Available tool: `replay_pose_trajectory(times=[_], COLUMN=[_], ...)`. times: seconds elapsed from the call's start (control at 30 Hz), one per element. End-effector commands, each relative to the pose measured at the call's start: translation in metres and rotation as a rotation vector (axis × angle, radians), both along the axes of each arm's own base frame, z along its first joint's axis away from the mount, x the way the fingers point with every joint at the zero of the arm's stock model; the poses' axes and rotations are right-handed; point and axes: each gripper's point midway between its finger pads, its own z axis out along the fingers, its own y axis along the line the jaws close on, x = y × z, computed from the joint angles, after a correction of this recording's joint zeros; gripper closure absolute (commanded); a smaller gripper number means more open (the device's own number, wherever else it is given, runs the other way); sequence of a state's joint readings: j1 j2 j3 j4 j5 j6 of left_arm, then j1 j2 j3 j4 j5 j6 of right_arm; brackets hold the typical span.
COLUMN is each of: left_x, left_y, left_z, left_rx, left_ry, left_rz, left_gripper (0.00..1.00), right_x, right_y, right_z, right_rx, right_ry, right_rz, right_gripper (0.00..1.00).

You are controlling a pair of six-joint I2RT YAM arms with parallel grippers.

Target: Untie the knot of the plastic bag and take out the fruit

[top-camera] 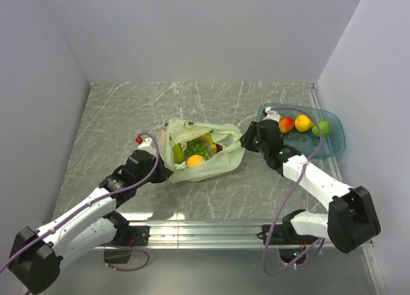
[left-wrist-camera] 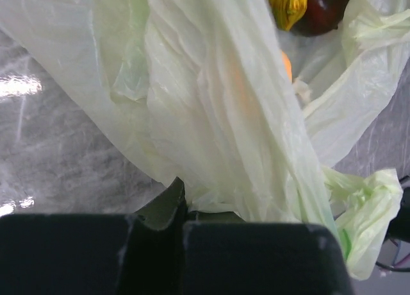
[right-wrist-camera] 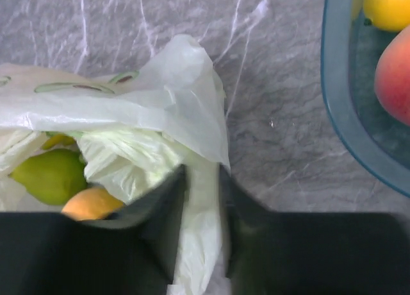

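The pale green plastic bag [top-camera: 211,163] lies mid-table with its mouth open. Inside it show green grapes [top-camera: 198,149], a dark purple fruit [left-wrist-camera: 327,9] and a yellow banana tip [left-wrist-camera: 288,1]. My left gripper [top-camera: 168,170] is shut on the bag's left edge, and the film [left-wrist-camera: 211,115] rises straight out of the closed jaws. My right gripper [top-camera: 246,143] is at the bag's right edge. Its fingers [right-wrist-camera: 166,205] stand a little apart with a strip of bag film [right-wrist-camera: 205,199] loose between them. A twisted bunch of handle film [left-wrist-camera: 365,205] hangs at the side; I cannot tell whether it is a tied knot.
A blue tray [top-camera: 336,147] stands at the right, close behind my right arm. It holds a red-yellow fruit [top-camera: 286,124], a yellow one [top-camera: 303,122] and a green one [top-camera: 320,128]. White walls enclose the marbled table [top-camera: 128,115] on three sides.
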State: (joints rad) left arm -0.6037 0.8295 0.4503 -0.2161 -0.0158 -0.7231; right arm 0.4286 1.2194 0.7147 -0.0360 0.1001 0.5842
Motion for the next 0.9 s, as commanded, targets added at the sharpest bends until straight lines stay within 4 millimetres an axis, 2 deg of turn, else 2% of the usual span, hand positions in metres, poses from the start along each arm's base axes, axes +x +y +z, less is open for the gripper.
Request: replay_pose_trajectory(times=[0.0, 0.03, 0.07, 0.1, 0.13, 0.17, 0.2, 0.3, 0.33, 0.4, 0.43, 0.5, 0.53, 0.67, 0.73, 0.87], left_x=[-0.006, -0.006, -0.006, -0.007, -0.007, -0.007, -0.008, -0.008, -0.007, -0.007, -0.006, -0.006, -0.006, -0.008, -0.007, -0.007], left_y=[-0.013, -0.013, -0.014, -0.014, -0.015, -0.016, -0.016, -0.018, -0.018, -0.018, -0.018, -0.017, -0.017, -0.016, -0.014, -0.013], left_z=[0.008, 0.008, 0.008, 0.008, 0.008, 0.008, 0.007, 0.008, 0.008, 0.008, 0.008, 0.006, 0.005, 0.003, 0.002, 0.003], left_rx=[-0.047, -0.048, -0.046, -0.048, -0.051, -0.054, -0.056, -0.059, -0.058, -0.058, -0.055, -0.045, -0.047, -0.051, -0.047, -0.047], left_ry=[0.004, 0.005, 0.006, 0.009, 0.009, 0.007, 0.008, 0.003, 0.004, 0.004, 0.004, 0.012, 0.015, 0.021, 0.020, 0.014], left_rz=[-0.066, -0.069, -0.075, -0.079, -0.082, -0.087, -0.091, -0.095, -0.094, -0.095, -0.094, -0.086, -0.083, -0.079, -0.070, -0.063], left_gripper=[0.99, 0.99, 0.99, 0.99, 0.99, 0.99, 0.99, 0.99, 0.99, 0.99, 0.99, 0.99, 0.99, 0.99, 0.99, 0.99], right_x=[0.002, -0.005, -0.005, -0.019, -0.026, -0.030, -0.040, -0.053, -0.056, -0.061, -0.067, -0.071, -0.073, -0.078, -0.081, -0.079], right_y=[0.023, 0.026, 0.033, 0.054, 0.059, 0.069, 0.084, 0.116, 0.131, 0.150, 0.164, 0.177, 0.184, 0.192, 0.194, 0.194], right_z=[0.063, 0.073, 0.096, 0.106, 0.108, 0.127, 0.132, 0.139, 0.126, 0.120, 0.105, 0.093, 0.075, 0.028, 0.005, -0.027], right_rx=[-0.003, -0.064, -0.084, -0.106, -0.165, -0.170, -0.174, -0.141, -0.141, -0.147, -0.169, -0.168, -0.172, -0.219, -0.243, -0.276], right_ry=[-0.159, -0.188, -0.233, -0.256, -0.260, -0.299, -0.315, -0.329, -0.296, -0.273, -0.247, -0.211, -0.163, -0.050, 0.005, 0.058], right_rz=[0.081, 0.136, 0.155, 0.231, 0.279, 0.301, 0.351, 0.480, 0.530, 0.581, 0.632, 0.680, 0.710, 0.738, 0.746, 0.718], right_gripper=[0.44, 0.40, 0.37, 0.35, 0.35, 0.35, 0.36, 0.36, 0.37, 0.35, 0.33, 0.25, 0.23, 0.11, 0.10, 0.09])
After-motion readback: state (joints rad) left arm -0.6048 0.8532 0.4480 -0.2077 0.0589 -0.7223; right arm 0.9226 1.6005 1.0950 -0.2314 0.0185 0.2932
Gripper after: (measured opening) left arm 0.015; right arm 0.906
